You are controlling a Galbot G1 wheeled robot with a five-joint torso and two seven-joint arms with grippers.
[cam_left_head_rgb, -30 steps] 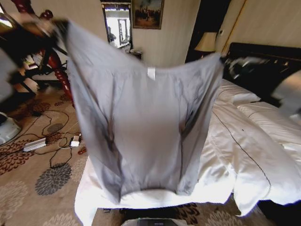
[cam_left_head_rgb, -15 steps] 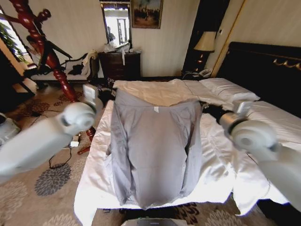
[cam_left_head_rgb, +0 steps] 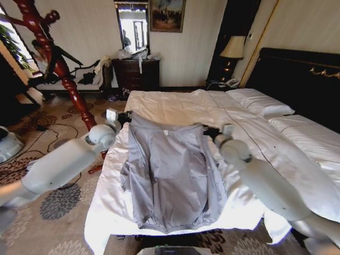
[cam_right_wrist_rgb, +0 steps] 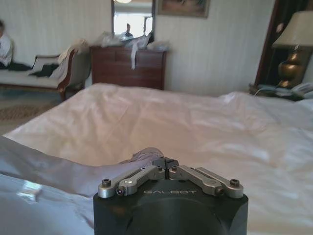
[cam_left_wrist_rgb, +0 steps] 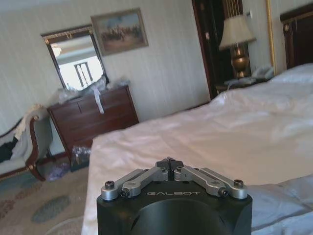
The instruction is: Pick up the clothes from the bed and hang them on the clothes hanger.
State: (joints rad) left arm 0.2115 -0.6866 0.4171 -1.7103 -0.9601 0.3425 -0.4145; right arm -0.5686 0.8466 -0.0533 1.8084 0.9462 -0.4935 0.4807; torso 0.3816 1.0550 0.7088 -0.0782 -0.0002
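Two end effectors lower a grey jacket onto the foot of the bed

One light grey-blue jacket (cam_left_head_rgb: 172,175) is spread out, back up, over the white sheets of the bed (cam_left_head_rgb: 175,103), near the foot end and toward the robot's left half of the mattress. Its collar edge points toward the far side of the bed and its gathered hem lies close to the near edge; the sleeves are folded in along the body on both sides.

At the jacket's left shoulder corner sits the left end effector (cam_left_head_rgb: 124,117). In the left wrist view its fingers (cam_left_wrist_rgb: 168,164) are closed together with the tips meeting, and grey cloth shows just beside the housing, but whether any fabric is caught between the tips cannot be made out. At the opposite shoulder corner is the right end effector (cam_left_head_rgb: 210,129); in the right wrist view its fingers (cam_right_wrist_rgb: 165,163) are clamped together on a bunched fold of the jacket (cam_right_wrist_rgb: 49,169).

Both white arms reach in from the near corners of the head view. A reddish-brown wooden coat stand (cam_left_head_rgb: 58,66) rises from the patterned carpet left of the bed. A dark dresser (cam_left_head_rgb: 135,73) under a mirror stands against the far wall, and a lamp (cam_left_head_rgb: 232,49) sits beside the black headboard (cam_left_head_rgb: 297,77).
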